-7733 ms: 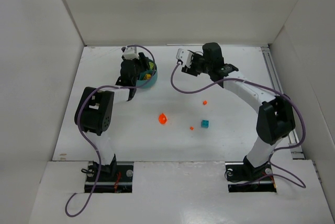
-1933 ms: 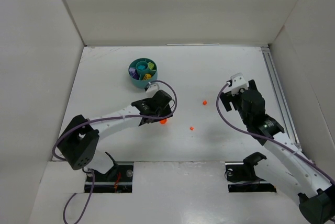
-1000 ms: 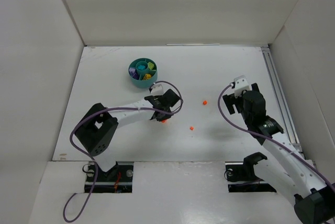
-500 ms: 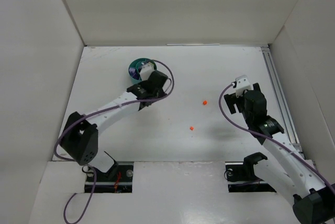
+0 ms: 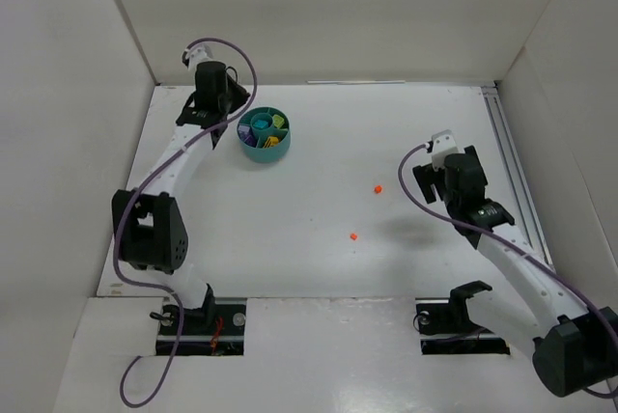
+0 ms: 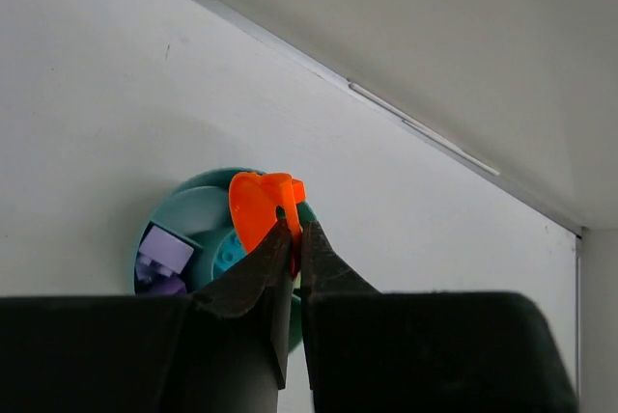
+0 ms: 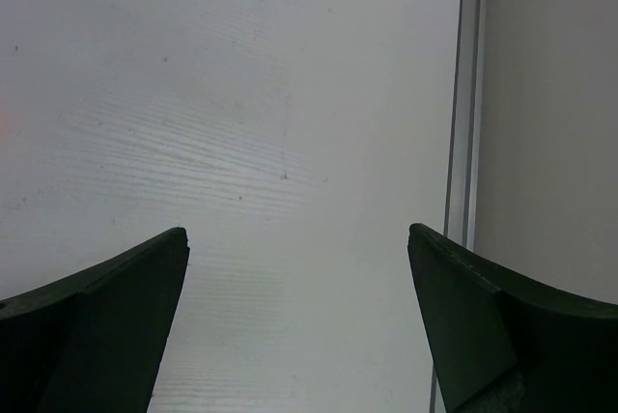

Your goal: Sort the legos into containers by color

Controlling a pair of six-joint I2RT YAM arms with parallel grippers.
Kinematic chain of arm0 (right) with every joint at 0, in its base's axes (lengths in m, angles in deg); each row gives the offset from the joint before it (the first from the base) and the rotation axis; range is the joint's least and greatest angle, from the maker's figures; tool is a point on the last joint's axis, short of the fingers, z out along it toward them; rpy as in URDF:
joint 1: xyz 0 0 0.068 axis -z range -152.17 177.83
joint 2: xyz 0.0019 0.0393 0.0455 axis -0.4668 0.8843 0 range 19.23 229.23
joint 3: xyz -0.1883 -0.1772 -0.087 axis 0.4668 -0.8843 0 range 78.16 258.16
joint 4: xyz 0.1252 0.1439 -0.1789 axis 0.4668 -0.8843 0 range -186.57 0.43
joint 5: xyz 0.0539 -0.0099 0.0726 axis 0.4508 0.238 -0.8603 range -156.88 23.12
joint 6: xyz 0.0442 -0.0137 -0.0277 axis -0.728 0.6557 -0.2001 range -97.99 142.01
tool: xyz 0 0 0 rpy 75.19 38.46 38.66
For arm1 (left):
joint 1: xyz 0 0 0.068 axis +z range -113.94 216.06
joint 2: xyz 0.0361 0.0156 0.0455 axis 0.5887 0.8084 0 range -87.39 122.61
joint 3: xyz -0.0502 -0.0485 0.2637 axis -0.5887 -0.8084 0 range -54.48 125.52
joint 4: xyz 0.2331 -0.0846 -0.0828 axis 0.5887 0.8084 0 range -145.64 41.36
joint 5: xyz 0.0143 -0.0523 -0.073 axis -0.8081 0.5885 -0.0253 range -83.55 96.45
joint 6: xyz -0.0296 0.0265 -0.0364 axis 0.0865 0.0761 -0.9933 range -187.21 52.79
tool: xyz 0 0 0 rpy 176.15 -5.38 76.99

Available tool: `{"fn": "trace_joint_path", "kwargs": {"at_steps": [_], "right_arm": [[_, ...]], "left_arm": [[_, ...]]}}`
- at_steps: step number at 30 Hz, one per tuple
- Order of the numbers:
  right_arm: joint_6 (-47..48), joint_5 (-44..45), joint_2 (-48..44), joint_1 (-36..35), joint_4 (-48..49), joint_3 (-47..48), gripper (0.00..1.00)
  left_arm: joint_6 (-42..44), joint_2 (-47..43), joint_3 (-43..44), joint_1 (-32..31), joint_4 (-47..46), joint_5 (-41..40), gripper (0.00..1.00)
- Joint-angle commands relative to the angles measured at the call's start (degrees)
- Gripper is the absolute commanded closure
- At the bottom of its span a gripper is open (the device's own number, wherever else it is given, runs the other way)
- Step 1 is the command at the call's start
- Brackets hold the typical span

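Observation:
The round teal bowl (image 5: pixel 253 151) stands at the back left, with purple, yellow and teal legos in its containers. In the left wrist view my left gripper (image 6: pixel 293 230) is shut on a flat orange lego (image 6: pixel 253 210), held above the bowl's (image 6: pixel 198 208) far rim; purple bricks (image 6: pixel 164 255) lie in one wedge. From above, my left gripper (image 5: pixel 230 114) sits just left of the bowl and the orange piece is hidden. Two tiny orange legos (image 5: pixel 377 187) (image 5: pixel 353 236) lie on the table. My right gripper (image 5: pixel 436 160) (image 7: pixel 297 233) is open over bare table at the right.
White enclosure walls ring the table; the back wall rises close behind the bowl and my left gripper. A metal rail (image 5: pixel 507 167) (image 7: pixel 464 95) runs along the right edge, close to my right gripper.
My left arm has swung from mid-table to the back left, carrying the orange lego to the bowl. The right arm has moved from the back middle to the right side of the table.

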Motion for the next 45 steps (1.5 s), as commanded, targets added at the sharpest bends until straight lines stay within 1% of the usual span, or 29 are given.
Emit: {"fn": "trace_joint_path", "kwargs": {"at_steps": [1,3,7,14,16,27,32,33,34,35,36,37,38,42,45], "right_arm": [[0.82,1.45,2.63,1.08,3.56,4.72,0.0],[0.82,1.98,3.17,1.08,3.56,5.43,0.0],[1.43,2.59,4.4,2.22,3.56,6.66,0.0],[1.96,2.59,6.07,3.98,3.03,7.19,0.0],[1.96,2.59,6.68,3.99,3.03,7.19,0.0],[2.49,2.59,8.44,5.04,3.03,7.72,0.0],[2.49,2.59,8.97,5.04,3.03,7.72,0.0],[2.49,2.59,8.97,5.04,3.03,7.72,0.0],[2.49,2.07,8.97,5.04,3.03,7.72,0.0],[2.49,2.07,8.97,5.04,3.03,7.72,0.0],[2.49,2.07,8.97,5.04,3.03,7.72,0.0],[2.49,2.07,8.97,5.04,3.03,7.72,0.0],[2.49,2.07,8.44,5.04,3.03,7.72,0.0],[2.49,2.07,7.91,5.57,3.03,7.72,0.0],[2.49,1.54,7.39,5.57,3.03,7.72,0.0]], "left_arm": [[1.75,5.64,5.45,1.94,-1.63,5.62,1.0],[1.75,9.76,8.34,2.65,-1.63,7.12,1.0],[1.23,14.0,10.55,3.8,-2.33,9.92,1.0],[1.22,17.08,11.26,3.8,-2.42,10.63,1.0],[1.22,17.09,11.26,3.8,-2.42,11.24,1.0],[-0.97,15.85,5.55,3.8,-3.65,11.25,1.0],[-1.5,16.38,6.16,3.8,-2.25,11.25,1.0],[-1.5,16.38,6.77,3.8,-1.73,11.25,0.99],[-1.5,16.38,6.78,3.8,-1.72,11.25,0.94],[-1.5,16.38,6.78,3.8,-1.72,11.25,0.87],[-1.5,16.38,6.78,3.8,-1.72,11.25,0.83],[-1.5,16.38,6.78,3.8,-1.72,11.25,0.75],[-1.5,15.77,6.25,3.8,-1.72,10.73,0.72],[-1.5,13.93,5.73,3.8,-1.72,10.19,0.65],[-1.5,12.7,5.2,3.8,-1.72,10.19,0.65]]}}
